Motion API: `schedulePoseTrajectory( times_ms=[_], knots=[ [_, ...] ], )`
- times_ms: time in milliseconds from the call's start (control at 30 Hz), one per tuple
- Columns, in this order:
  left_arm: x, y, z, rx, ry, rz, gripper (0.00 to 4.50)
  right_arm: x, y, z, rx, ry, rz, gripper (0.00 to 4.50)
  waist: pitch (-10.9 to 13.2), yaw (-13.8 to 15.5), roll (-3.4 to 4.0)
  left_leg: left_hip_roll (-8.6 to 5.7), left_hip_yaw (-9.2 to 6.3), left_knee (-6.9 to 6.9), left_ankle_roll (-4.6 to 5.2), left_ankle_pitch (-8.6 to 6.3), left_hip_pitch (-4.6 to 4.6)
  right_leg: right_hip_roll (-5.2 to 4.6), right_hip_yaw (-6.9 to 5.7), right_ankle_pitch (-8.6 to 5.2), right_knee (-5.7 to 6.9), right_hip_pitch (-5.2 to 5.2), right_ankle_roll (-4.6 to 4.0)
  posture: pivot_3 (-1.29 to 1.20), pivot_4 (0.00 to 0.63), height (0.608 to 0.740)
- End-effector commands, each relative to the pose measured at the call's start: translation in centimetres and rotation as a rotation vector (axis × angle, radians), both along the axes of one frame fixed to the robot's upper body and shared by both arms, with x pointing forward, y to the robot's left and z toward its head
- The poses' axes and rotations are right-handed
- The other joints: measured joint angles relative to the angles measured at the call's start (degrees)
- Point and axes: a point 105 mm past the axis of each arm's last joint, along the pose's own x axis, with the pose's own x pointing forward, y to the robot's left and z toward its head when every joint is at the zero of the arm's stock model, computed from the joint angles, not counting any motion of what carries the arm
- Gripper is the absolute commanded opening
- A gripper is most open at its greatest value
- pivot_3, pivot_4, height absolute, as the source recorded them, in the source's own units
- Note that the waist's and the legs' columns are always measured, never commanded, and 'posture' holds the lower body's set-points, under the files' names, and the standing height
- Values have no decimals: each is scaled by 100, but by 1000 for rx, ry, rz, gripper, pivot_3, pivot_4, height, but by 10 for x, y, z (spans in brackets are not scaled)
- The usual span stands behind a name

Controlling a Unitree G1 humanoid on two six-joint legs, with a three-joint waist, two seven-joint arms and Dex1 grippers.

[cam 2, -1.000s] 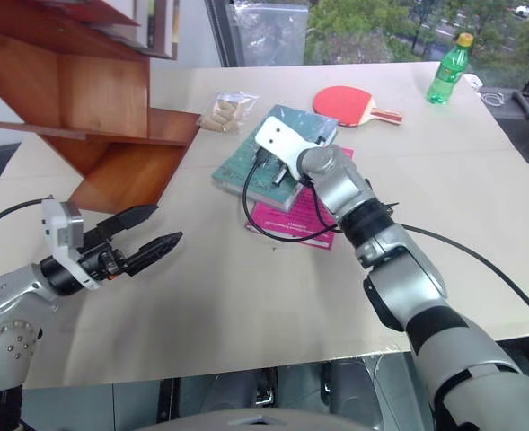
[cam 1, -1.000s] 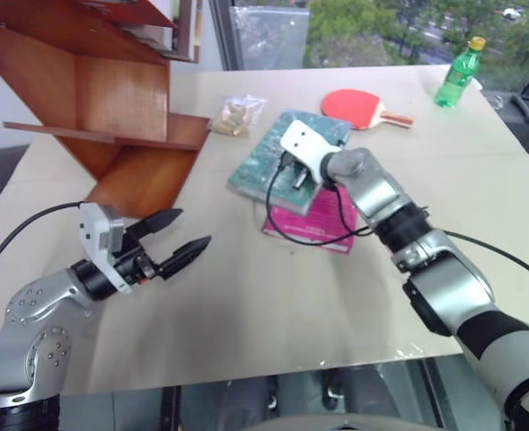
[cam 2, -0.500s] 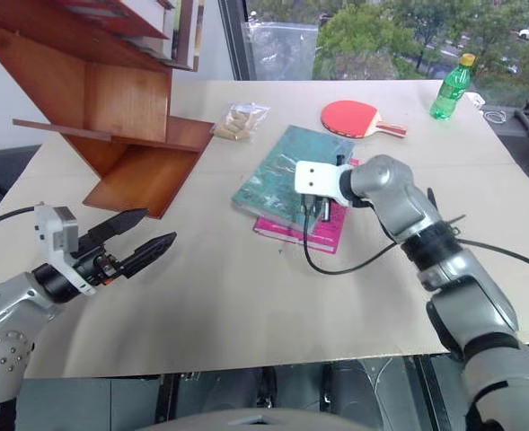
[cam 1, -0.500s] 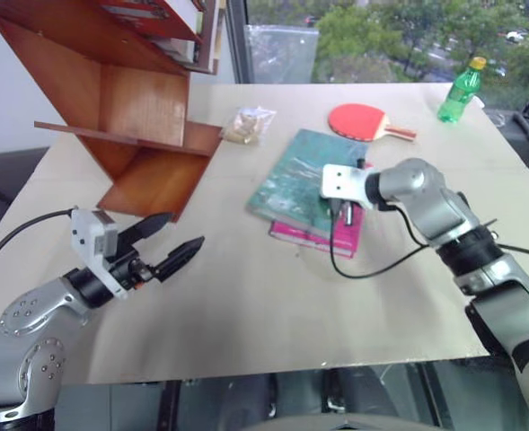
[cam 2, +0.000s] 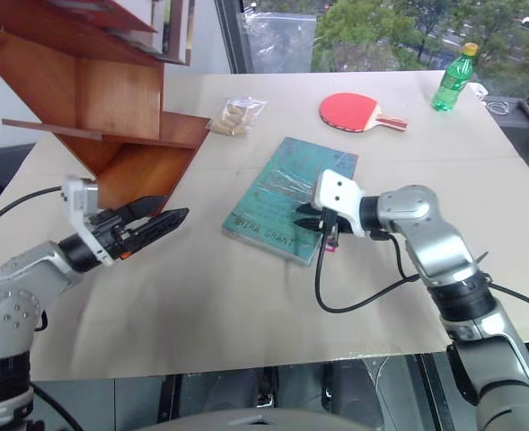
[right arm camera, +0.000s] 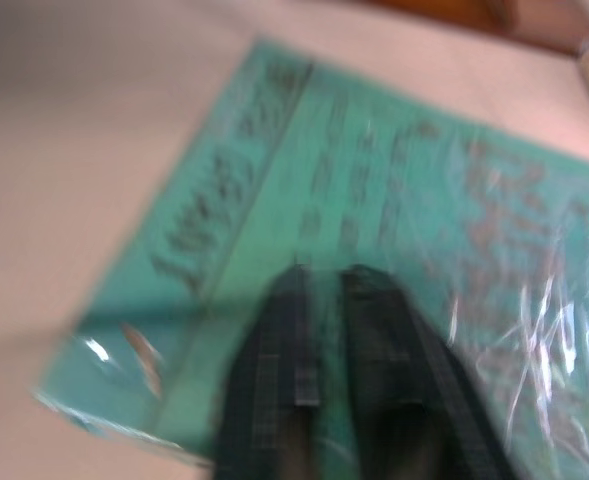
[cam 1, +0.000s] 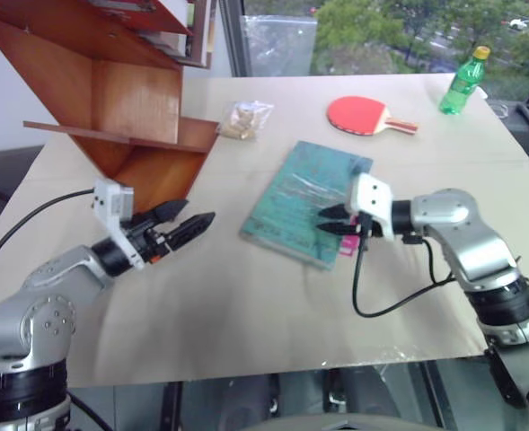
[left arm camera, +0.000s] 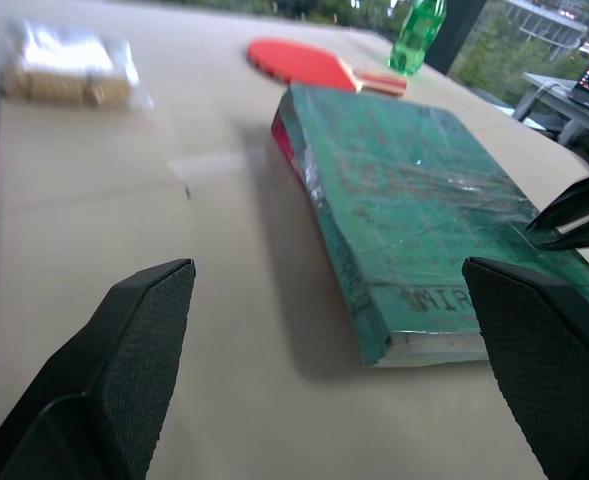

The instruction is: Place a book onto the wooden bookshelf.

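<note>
While lying flat on the beige counter (cam 1: 246, 296), the large thin teal-green glossy book (cam 1: 302, 199) runs diagonally, far end toward the red paddle (cam 1: 363, 114). Right gripper (cam 2: 305, 217), fingers slightly parted, hovers over its edge. Left wrist view: left gripper (left arm camera: 339, 370) spread wide, holding nothing, facing the book's near end. Reddish-brown wooden bookshelf (cam 1: 111, 99) stands far left.

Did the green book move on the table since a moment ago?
Yes. The book slid toward the robot, away from the red paddle, and now covers nearly all of the pink book beneath it.
</note>
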Motion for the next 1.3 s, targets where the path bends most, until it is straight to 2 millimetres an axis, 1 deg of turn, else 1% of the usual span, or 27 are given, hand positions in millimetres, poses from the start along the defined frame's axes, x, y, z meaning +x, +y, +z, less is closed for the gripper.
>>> schedulePoseTrajectory(
  times_ms=[33,67,100,133,167,233,300,333,400,500,633,667,733,800,867,933,967,1000,1033,1200,1267,1300],
  knots=[
    [14,-3,-2,-81,124,-58,4500,-23,-17,30,81,-89,-93,2403,3,63,-5,-1,-4,0,0,0,-3,4,-6,0,-3,0,0,0,150,740],
    [19,-6,-1,-114,154,-85,4500,-29,-22,34,91,-112,-124,2912,5,107,-7,-3,-6,0,0,0,-6,11,-10,0,-6,0,0,0,150,740],
    [22,-5,1,-134,172,-101,4500,-33,-24,36,96,-126,-142,3332,11,111,-11,-5,-9,0,1,0,-11,14,-13,-1,-9,0,1,0,150,740],
    [28,-7,2,-156,198,-116,4500,-38,-28,35,93,-115,-165,3808,16,92,-17,-8,-7,1,1,-1,-15,15,-14,0,-11,-2,2,0,150,740],
    [39,-10,2,-180,227,-126,4500,-49,-35,32,68,-118,-189,3969,21,92,-23,-9,-4,1,1,-1,-13,14,-11,0,-11,-2,3,0,150,740],
    [57,-17,3,-220,287,-154,4500,-67,-41,28,49,-106,-214,3969,28,164,-38,-11,-10,2,1,-1,-15,16,-15,-1,-10,0,5,0,150,740],
    [70,-20,1,-223,316,-162,4500,-74,-42,29,56,-107,-239,3969,33,146,-42,-9,-24,6,1,0,-21,25,-33,-2,-12,1,4,0,150,740],
    [80,-26,-2,-240,339,-171,4500,-76,-44,28,63,-111,-274,3969,34,106,-44,-9,-16,5,1,0,-17,27,-34,-2,-11,0,4,0,150,740],
    [98,-45,-9,-244,378,-206,4500,-78,-48,27,76,-122,-341,3969,35,104,-51,-12,-6,6,1,0,-8,25,-31,-6,-7,2,12,0,150,740],
    [108,-72,-9,-267,423,-297,4500,-80,-49,29,96,-135,-381,3969,44,83,-67,-16,-2,12,2,1,-9,26,-29,-13,-6,3,27,0,150,740],
    [109,-91,-13,-230,455,-365,4500,-80,-52,30,94,-147,-406,3969,57,40,-86,-9,15,10,2,0,-13,38,-11,-12,-7,-13,24,0,150,740],
    [109,-94,-15,-211,463,-379,4249,-80,-52,30,93,-148,-411,4065,58,36,-87,-6,18,7,2,1,-16,40,-7,-6,-7,-21,13,0,150,740],
    [108,-96,-17,-194,471,-393,3620,-81,-52,31,96,-153,-414,4100,58,38,-88,-5,21,5,2,1,-21,42,-5,-2,-8,-27,5,0,150,740],
    [107,-95,-16,-204,476,-398,2725,-82,-52,33,102,-156,-418,4100,60,40,-91,-4,24,5,2,0,-22,41,-2,-2,-10,-28,5,0,150,740],
    [108,-91,-13,-233,482,-385,1849,-83,-53,34,107,-153,-427,4100,66,49,-100,-4,23,5,2,0,-22,38,-2,-2,-9,-28,6,0,150,740],
    [107,-84,-13,-251,495,-364,807,-84,-53,34,108,-147,-431,4100,73,63,-112,-2,18,7,2,0,-26,35,-1,-4,-8,-30,8,0,150,740],
    [107,-81,-14,-260,502,-354,407,-85,-52,34,108,-145,-432,4100,74,67,-113,-2,15,7,2,0,-26,35,4,-5,-7,-30,10,0,150,740],
    [106,-78,-13,-281,510,-350,119,-85,-52,33,106,-141,-433,4100,75,78,-115,-2,13,7,2,0,-27,34,7,-5,-7,-30,10,0,150,740],
    [106,-76,-12,-298,516,-342,6,-85,-52,33,105,-138,-434,4100,75,79,-116,-1,10,9,2,0,-30,34,8,-4,-7,-30,9,0,150,740],
    [104,-61,-5,-405,552,-274,6,-85,-47,33,103,-131,-420,4100,77,75,-119,-2,7,11,3,0,-31,33,10,-3,-5,-30,9,0,150,740],
    [103,-55,-7,-420,570,-213,6,-84,-45,32,98,-131,-411,4100,77,73,-119,-1,8,13,3,0,-30,32,15,-2,-4,-30,7,0,150,740],
    [100,-53,-9,-441,582,-199,6,-83,-45,33,97,-130,-406,4100,77,68,-119,0,7,14,3,0,-30,33,16,-2,-3,-30,6,0,150,740]
  ],
)
